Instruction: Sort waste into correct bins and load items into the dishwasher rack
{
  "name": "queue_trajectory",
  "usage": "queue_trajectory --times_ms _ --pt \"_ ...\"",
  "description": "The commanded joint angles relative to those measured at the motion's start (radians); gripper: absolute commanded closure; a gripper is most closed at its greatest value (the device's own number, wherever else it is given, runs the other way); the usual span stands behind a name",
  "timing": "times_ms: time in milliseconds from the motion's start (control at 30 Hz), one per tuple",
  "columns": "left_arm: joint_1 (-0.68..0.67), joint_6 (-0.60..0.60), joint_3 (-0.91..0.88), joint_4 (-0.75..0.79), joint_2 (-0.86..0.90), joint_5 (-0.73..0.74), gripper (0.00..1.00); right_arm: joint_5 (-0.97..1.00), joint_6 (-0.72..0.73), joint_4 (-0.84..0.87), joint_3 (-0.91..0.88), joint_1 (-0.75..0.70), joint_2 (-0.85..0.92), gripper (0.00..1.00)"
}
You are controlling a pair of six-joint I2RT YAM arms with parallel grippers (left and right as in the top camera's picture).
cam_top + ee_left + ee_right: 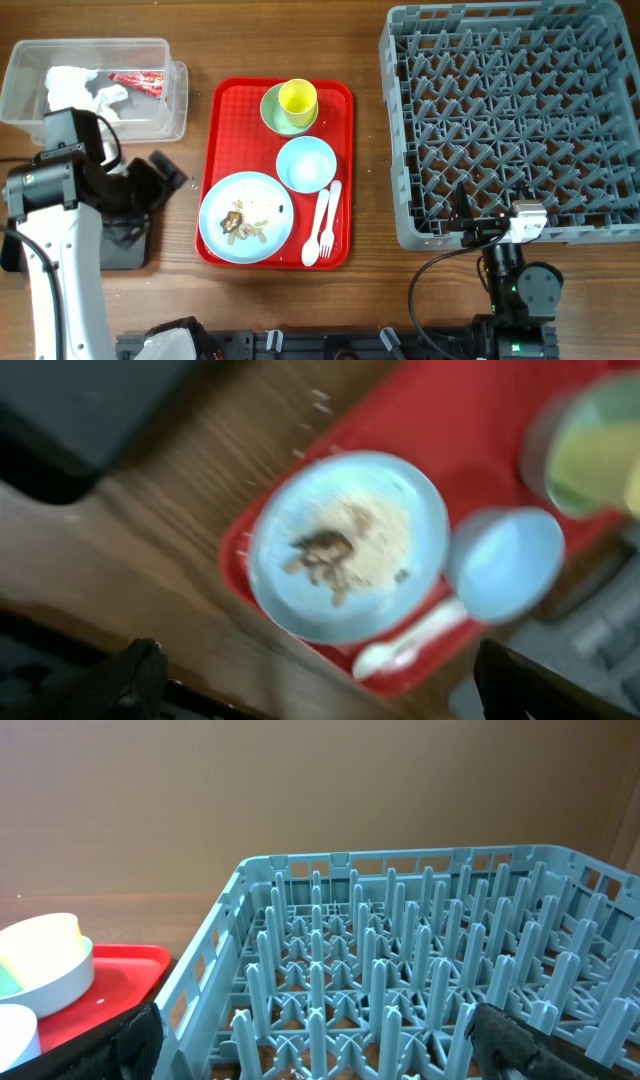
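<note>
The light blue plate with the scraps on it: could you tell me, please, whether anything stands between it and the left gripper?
Nothing visible does. The left gripper, open, hangs over the table left of the red tray; only the tray's low rim lies between it and the plate.

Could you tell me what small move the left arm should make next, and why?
I'd probably move the open left gripper toward the nearest rim of the light blue plate to grasp it: food scraps lie on it, the napkins and wrapper are already in the clear tub, and nothing is held.
</note>
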Motion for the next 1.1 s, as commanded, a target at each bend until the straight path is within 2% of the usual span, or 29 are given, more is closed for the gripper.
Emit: queue_trajectory --times_ms 0,433,500,567,600,633,667,733,767,800,900,967,1000,1033,1067 --pt "0.051 -0.188 -0.005 0.002 -0.003 -0.187 0.00 -0.009 -0.011 0.004 -0.001 -0.005 -0.004 0.00" --pt "0.056 -0.187 -0.005 0.002 -0.003 -0.187 0.00 -0.011 -0.010 0.010 -0.001 -0.005 -0.004 0.00" --pt "0.056 -0.187 -0.005 0.002 -0.003 -0.187 0.00 -0.100 0.010 0.013 -0.001 -0.005 -0.004 0.00" --pt "0.056 -0.187 -0.005 0.002 -0.003 -0.187 0.00 -0.291 0.229 0.032 -0.001 -0.005 -0.004 0.00" --pt "0.056 -0.187 -0.005 0.002 -0.003 -0.187 0.00 -0.438 0.454 0.036 -0.001 -0.005 -0.004 0.00" --pt "0.056 -0.187 -0.005 0.002 -0.003 -0.187 0.00 -0.521 0.618 0.036 -0.001 -0.005 -0.004 0.00" --pt "0.056 -0.187 -0.005 0.002 -0.003 -0.187 0.00 -0.655 0.956 0.035 -0.001 -0.005 -0.004 0.00" --pt "0.056 -0.187 -0.005 0.002 -0.003 -0.187 0.00 -0.741 1.339 0.026 -0.001 -0.005 -0.004 0.00" --pt "0.056 -0.187 -0.005 0.002 -0.003 -0.187 0.00 -0.733 1.493 0.023 -0.001 -0.005 -0.004 0.00" --pt "0.056 -0.187 -0.005 0.002 -0.003 -0.187 0.00 -0.712 1.590 0.032 -0.001 -0.005 -0.004 0.00" --pt "0.056 -0.187 -0.005 0.002 -0.003 -0.187 0.00 -0.688 1.610 0.195 -0.001 -0.005 -0.004 0.00" --pt "0.056 -0.187 -0.005 0.002 -0.003 -0.187 0.00 -0.613 1.612 0.496 0.000 -0.005 -0.004 0.00" --pt "0.056 -0.187 -0.005 0.002 -0.003 -0.187 0.00 -0.560 1.613 0.589 0.005 -0.005 -0.004 0.00" --pt "0.056 -0.187 -0.005 0.002 -0.003 -0.187 0.00 -0.500 1.613 0.635 0.024 -0.005 -0.004 0.00" --pt "0.056 -0.187 -0.005 0.002 -0.003 -0.187 0.00 -0.438 1.578 0.597 0.086 -0.005 0.001 0.00"
